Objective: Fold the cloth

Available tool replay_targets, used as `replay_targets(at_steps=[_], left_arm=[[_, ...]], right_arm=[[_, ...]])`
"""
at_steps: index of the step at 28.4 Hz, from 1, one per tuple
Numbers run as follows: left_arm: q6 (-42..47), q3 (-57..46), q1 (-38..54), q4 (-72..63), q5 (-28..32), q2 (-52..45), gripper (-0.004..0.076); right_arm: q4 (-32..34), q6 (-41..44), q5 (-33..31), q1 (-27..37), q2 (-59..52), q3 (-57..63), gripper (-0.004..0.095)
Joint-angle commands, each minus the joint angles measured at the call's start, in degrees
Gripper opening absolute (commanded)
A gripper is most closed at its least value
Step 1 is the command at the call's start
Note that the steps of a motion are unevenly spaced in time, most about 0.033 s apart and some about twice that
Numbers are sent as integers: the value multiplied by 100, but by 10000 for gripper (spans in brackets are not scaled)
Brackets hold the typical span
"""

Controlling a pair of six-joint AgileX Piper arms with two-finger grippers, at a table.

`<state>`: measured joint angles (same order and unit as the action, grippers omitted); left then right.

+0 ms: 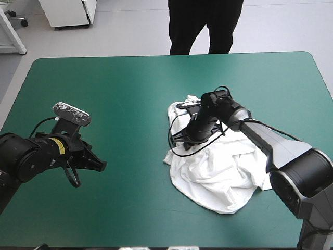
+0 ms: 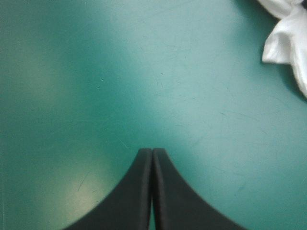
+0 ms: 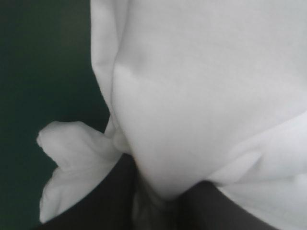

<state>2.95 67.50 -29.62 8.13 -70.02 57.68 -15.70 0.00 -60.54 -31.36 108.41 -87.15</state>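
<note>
T-shirt point(image 1: 221, 174) lies as a crumpled white heap on the table's teal-green cover point(image 1: 130, 83), right of the table's middle, with bare cover stretching away on its left side. Its folds bunch up unevenly, and a rounded lobe of cloth spreads toward the table's near edge.

The right gripper point(image 1: 190, 136) is pressed down into the far-left part of the T-shirt, its arm reaching over the heap from the right. From the right wrist, the black fingers point(image 3: 103, 208) stand almost together with a fold of the T-shirt point(image 3: 192, 96) pinched between them (the cloth fills most of what lies ahead of them). A small loose flap sticks out beside that fold, over the cover.

The left gripper point(image 1: 99, 164) hangs well apart from the T-shirt, off to its left, over bare cover. From the left wrist, its two fingers point(image 2: 141, 191) meet in one pointed arch with nothing between them. A corner of the T-shirt point(image 2: 288, 43) shows ahead of that gripper and off to one side, not touching it. The fingertips are well above the cover.
</note>
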Motion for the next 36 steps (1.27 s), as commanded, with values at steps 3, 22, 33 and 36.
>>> replay_targets(at_steps=[3,22,33,36], left_arm=[[105,162,0,-132,358,-90,-9],[105,162,0,-132,361,-90,-9],[211,162,0,-74,390,-90,-9],[354,162,0,-26,603,-79,-8]], right_arm=[[-344,114,155,-841,-422,-108,-9],[-379,358,246,-1727,-379,-108,237],[1046,1030,-328,-1727,-1177,-233,661],[1812,1223,-1034,-1716,-1533,-233,642]])
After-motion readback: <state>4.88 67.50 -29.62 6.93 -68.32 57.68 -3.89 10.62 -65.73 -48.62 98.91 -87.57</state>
